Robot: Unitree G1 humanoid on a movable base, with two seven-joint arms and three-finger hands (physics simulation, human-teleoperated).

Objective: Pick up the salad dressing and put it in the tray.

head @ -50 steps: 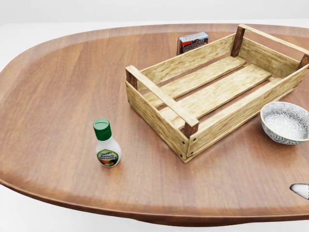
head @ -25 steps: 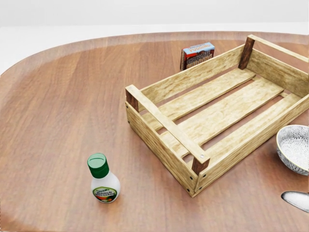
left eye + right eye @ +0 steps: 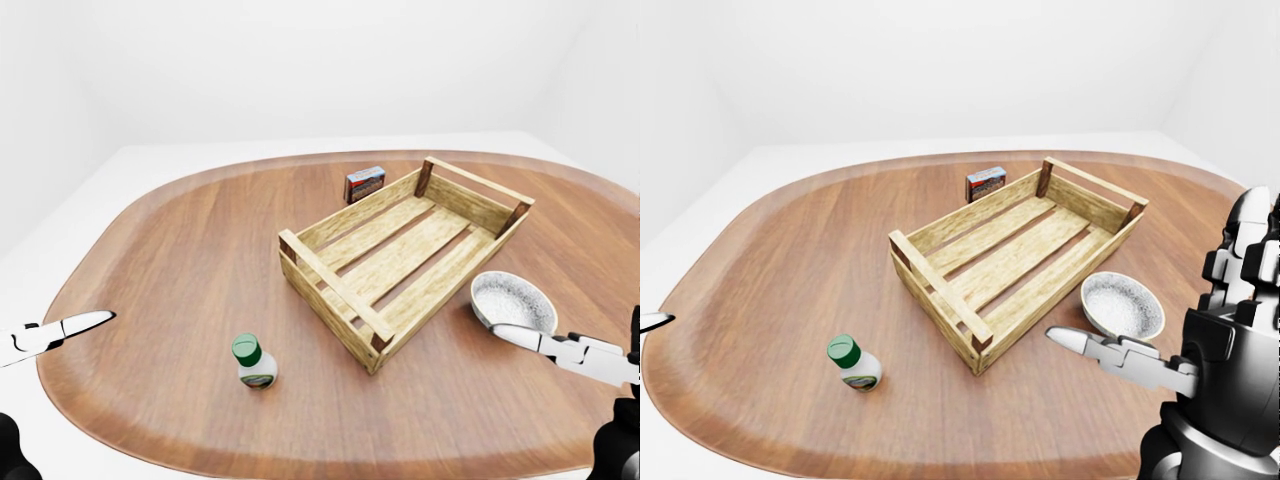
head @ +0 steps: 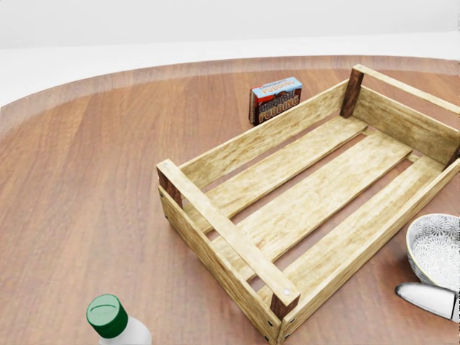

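White walls and a pale floor close round a broad oval table (image 3: 180, 260) of reddish-brown wood, its grain running in long streaks and its rim rounded. On it, toward the near left, the salad dressing (image 3: 255, 362) stands upright and alone: a small squat white bottle with a green screw cap and a colourful label, well apart from both hands. To its right and farther off sits the tray (image 3: 330, 300), a slatted crate of pale rough wood with darker corner posts, set at an angle and holding nothing. Just beyond its far wall stands a small printed box (image 3: 365, 183). Beside the tray's near right wall lies a round patterned bowl (image 3: 512, 300), grey-white. The right hand (image 3: 1110, 352) hangs just near of the bowl, its pale fingers stretched out, gripping nothing. The left hand (image 3: 60, 330) hovers at the table's left edge, fingers likewise extended and empty.
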